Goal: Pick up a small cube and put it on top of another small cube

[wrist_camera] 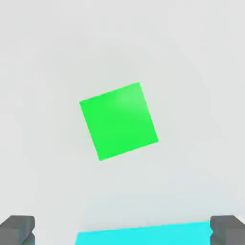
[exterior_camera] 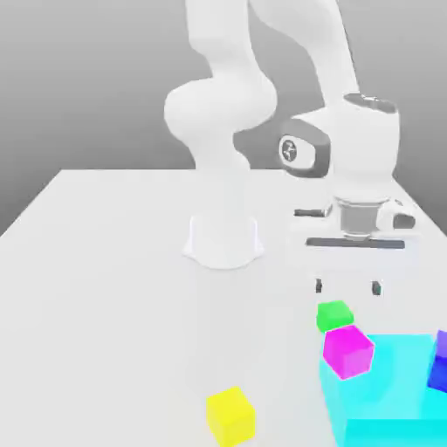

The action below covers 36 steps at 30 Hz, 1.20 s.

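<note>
Just below the wide-open, empty pincer point(exterior_camera: 347, 286), the green cube point(exterior_camera: 334, 315) sits clear of the magenta cube point(exterior_camera: 348, 351) beside a cyan block point(exterior_camera: 393, 393).

Bright, even, diffuse light; soft render, faint shadows on white table point(exterior_camera: 105, 262); no glare.

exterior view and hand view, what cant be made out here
- Blue cube: cut off by the exterior view's right edge.
- Cyan block: runs off the exterior view's lower and right edges; magenta cube hides part.
- Green cube: its near lower side is covered by the magenta cube in the exterior view.
</note>
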Each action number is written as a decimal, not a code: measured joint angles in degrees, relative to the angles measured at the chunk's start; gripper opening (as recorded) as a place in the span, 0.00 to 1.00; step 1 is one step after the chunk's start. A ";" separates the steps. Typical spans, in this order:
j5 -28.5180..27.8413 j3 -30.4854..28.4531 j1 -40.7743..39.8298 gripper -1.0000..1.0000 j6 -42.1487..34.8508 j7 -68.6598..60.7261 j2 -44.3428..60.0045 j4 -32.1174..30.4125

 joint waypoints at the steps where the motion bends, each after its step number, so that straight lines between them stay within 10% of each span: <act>1: 1.36 -0.13 1.10 0.50 0.57 -3.35 0.53 -0.59; 25: 21.97 13.95 -6.24 0.50 15.64 -23.57 19.08 1.86; 26: 21.93 14.31 -6.71 0.00 16.16 -23.70 19.69 1.82; 36: 22.12 12.96 -5.02 0.00 14.36 -23.34 17.62 1.92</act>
